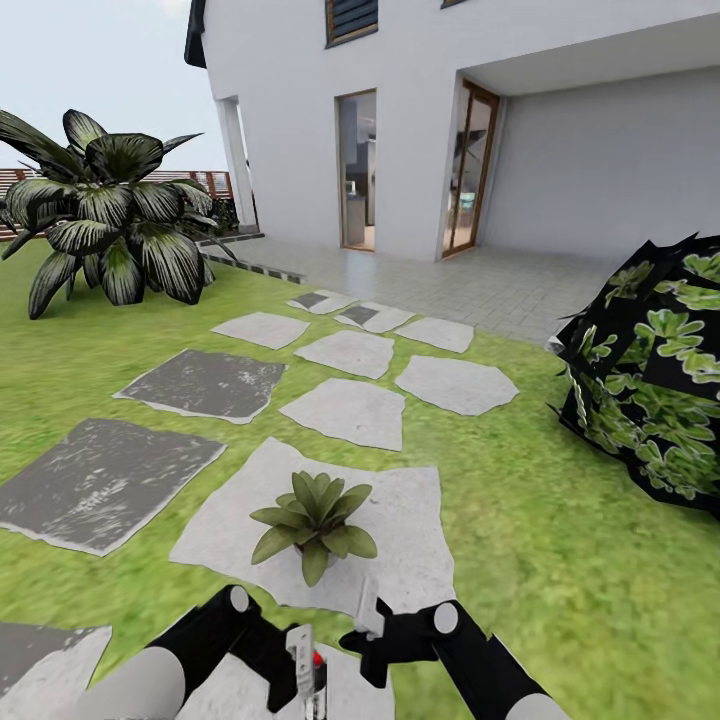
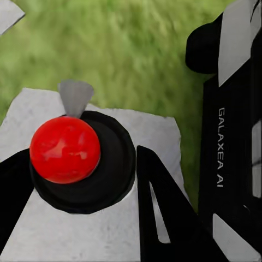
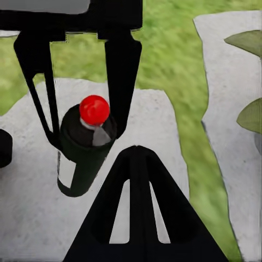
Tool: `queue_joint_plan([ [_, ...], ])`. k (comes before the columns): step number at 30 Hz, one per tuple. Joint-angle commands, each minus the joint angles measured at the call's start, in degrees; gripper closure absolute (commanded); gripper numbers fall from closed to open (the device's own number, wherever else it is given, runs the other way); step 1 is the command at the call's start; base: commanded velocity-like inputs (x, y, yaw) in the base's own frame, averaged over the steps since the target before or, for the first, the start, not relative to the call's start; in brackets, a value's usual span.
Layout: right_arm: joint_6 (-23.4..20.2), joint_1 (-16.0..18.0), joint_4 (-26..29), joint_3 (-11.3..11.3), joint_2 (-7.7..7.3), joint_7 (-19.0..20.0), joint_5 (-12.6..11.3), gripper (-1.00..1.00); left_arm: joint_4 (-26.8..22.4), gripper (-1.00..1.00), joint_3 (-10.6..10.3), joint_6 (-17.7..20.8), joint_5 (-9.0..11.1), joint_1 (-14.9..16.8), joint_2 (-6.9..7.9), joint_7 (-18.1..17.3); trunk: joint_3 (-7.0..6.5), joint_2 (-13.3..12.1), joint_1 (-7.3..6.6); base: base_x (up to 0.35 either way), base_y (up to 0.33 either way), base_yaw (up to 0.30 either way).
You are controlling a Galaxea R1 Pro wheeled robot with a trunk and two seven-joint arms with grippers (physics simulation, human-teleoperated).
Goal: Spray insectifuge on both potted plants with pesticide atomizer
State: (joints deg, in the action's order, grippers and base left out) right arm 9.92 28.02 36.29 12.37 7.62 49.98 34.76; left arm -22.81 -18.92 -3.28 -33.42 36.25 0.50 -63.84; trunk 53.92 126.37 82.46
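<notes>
One potted plant (image 1: pixel 315 520), a low rosette of plain green leaves, stands on a pale stepping stone (image 1: pixel 420 520) just ahead of my arms. The insectifuge is out of view. My left gripper (image 1: pixel 302 668) is shut on the pesticide atomizer (image 1: pixel 318 661), a dark bottle with a red tip, held upright over a stone. In the left wrist view the atomizer (image 2: pixel 64 148) sits between the left gripper's (image 2: pixel 82 158) fingers. The right wrist view shows the atomizer (image 3: pixel 82 158) held in the left gripper (image 3: pixel 87 136). My right gripper (image 1: pixel 366 612) (image 3: pixel 136 150) is shut and empty, close beside the bottle.
A big striped-leaf palm (image 1: pixel 110 215) stands at the far left. A boxy leafy shrub (image 1: pixel 660 370) blocks the right side. Flat stepping stones (image 1: pixel 345 410) lead across the lawn to the house patio (image 1: pixel 480 280). Grass lies open between plant and shrub.
</notes>
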Motion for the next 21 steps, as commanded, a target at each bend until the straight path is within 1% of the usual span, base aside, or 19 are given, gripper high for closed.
queue_joint_plan([
  [1, 0.45, 0.02, 0.03, -0.07, -0.02, -0.01, 1.10, 1.00, -0.20, 1.00, -0.07, -0.31, 0.06, 0.05, -0.02, -0.51, 0.05, 0.02, -0.01, 0.000, 0.000, 0.000],
  [4, 0.47, 0.02, 0.02, -0.07, -0.02, -0.05, 1.59, 1.00, -1.96, 1.00, -0.03, -0.16, 0.52, 0.15, -0.06, -1.01, 0.05, 0.02, -0.01, 0.000, 0.000, 0.000],
  [5, 0.47, 0.02, 0.01, -0.07, 0.00, -0.06, 1.62, 1.00, -2.99, 1.00, 0.01, -0.15, 0.96, 0.04, -0.09, -1.16, 0.05, 0.02, -0.01, 0.000, 0.000, 0.000],
  [8, 0.45, 0.02, 0.01, -0.07, 0.00, -0.06, 1.63, 1.00, -3.28, 1.00, -0.01, -0.15, 2.65, -0.21, -0.27, -1.13, 0.05, 0.02, -0.01, 0.000, 0.000, 0.000],
  [10, 0.47, 0.02, 0.01, -0.07, 0.02, -0.06, 1.63, 1.00, -3.29, 1.00, -0.05, -0.15, 3.36, -0.34, -0.48, -0.94, 0.05, 0.02, -0.01, 0.000, 0.000, 0.000],
  [21, 0.47, 0.02, 0.01, -0.07, 0.03, -0.06, 1.63, 1.00, -3.38, 1.00, 0.18, -0.23, 3.75, -0.39, -0.55, -0.42, 0.05, 0.02, -0.01, 0.000, 0.000, 0.000],
])
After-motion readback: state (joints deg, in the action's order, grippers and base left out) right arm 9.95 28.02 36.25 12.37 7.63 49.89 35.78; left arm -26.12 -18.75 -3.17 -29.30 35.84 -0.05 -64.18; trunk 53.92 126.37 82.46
